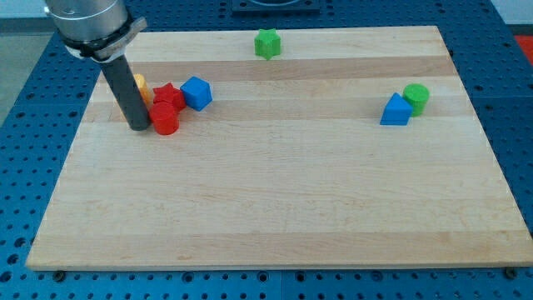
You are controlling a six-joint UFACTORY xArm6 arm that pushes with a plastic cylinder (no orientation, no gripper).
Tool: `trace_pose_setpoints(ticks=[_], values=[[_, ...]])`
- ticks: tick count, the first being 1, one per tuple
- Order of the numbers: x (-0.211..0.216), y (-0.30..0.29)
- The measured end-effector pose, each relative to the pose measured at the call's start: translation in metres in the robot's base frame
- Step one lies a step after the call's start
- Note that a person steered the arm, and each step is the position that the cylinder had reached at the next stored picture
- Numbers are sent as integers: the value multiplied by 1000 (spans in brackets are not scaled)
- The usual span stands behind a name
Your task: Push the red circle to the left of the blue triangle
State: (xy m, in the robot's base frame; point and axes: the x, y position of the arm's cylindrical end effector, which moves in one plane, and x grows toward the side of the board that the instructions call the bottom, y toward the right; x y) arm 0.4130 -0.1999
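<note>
In the camera view, my tip (139,127) sits on the wooden board (275,217), near the view's top left corner. There is no hand here to open or close. It is just a straight dark rod that pushes, so it holds nothing.

The tip is right at the left side of the red circle (165,119). They look like they are touching, but the rod hides the spot where they meet, so I cannot be sure. I think the tip stands on that side because the circle has to go toward the view's right, and a rod can only shove a block away from itself.

The red circle is in a little crowd. A red star (169,94) sits just behind it, toward the view's top. A blue block (196,92) with flat sides is next to the star. A bit of an orange block (140,85) peeks out from behind the rod.

The blue triangle (396,110) is far away on the view's right. A green round block (415,96) is right beside it. A green star (267,43) sits alone near the top edge.

The circle still has a long way to go. The bare wood between it and the triangle gives an easy path. It should stop just on the triangle's left.
</note>
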Motion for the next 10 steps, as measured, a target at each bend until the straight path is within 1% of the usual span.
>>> trace_pose_setpoints(ticks=[5, 7, 9, 10], values=[[-1, 144], [-20, 179], [-48, 197], [-57, 215]])
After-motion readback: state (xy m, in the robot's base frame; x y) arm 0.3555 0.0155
